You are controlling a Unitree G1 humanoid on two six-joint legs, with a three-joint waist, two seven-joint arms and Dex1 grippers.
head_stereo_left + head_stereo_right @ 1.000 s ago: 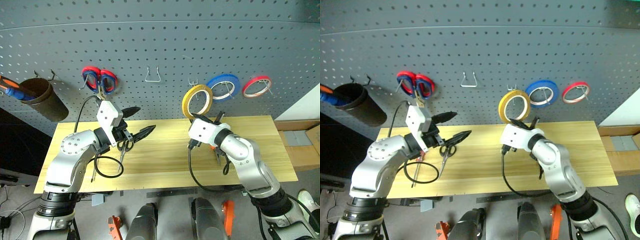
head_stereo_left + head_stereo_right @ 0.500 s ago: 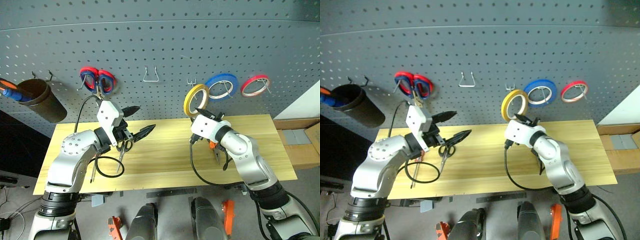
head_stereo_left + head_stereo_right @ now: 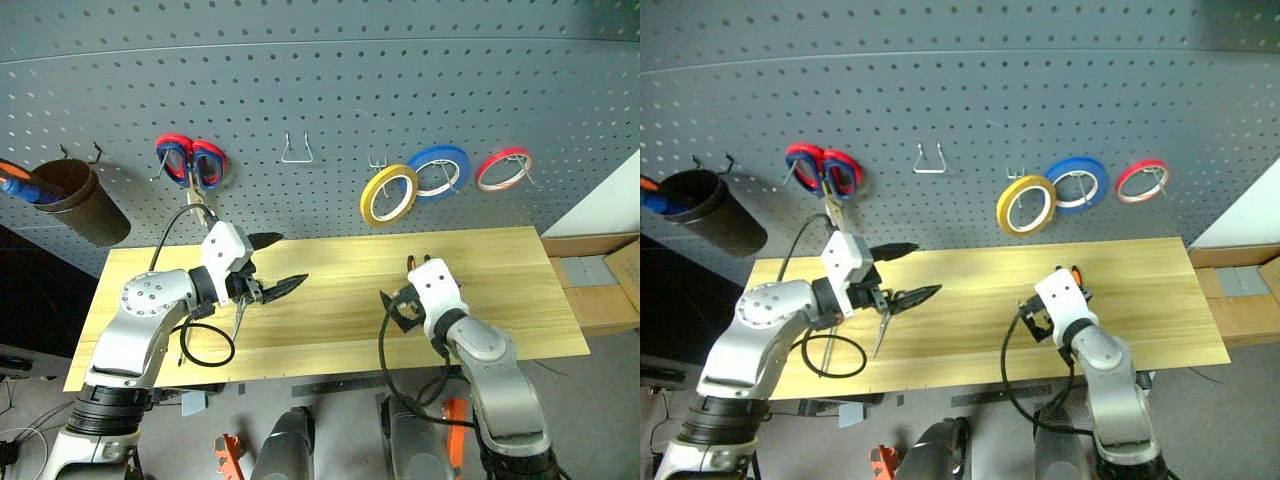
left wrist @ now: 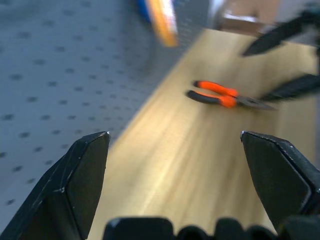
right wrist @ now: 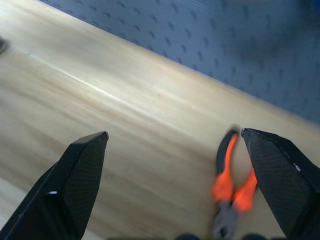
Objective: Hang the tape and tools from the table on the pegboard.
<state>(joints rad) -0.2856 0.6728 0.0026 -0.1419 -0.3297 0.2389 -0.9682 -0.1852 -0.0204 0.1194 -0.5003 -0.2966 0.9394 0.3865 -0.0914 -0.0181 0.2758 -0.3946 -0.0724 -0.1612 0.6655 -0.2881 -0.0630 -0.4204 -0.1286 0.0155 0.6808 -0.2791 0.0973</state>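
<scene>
On the far wall, the pegboard (image 3: 330, 90) carries the tape (image 3: 388, 194) on a hook. Below, the counter (image 3: 330, 300) holds the pliers (image 5: 231, 187) at right. Both the left claw (image 3: 276, 265) and right claw (image 5: 175, 187) gape wide, empty.

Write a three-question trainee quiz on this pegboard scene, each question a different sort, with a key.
1. True or false: the yellow tape still lies on the table.
2. Which tool lies on the table just ahead of the right gripper? A) a hammer B) the orange-handled pliers C) a wrench
3. Fill in: the red-and-blue scissors hang on the ____.

Key:
1. False; it hangs on a pegboard hook beside the blue ring.
2. B
3. pegboard
</scene>
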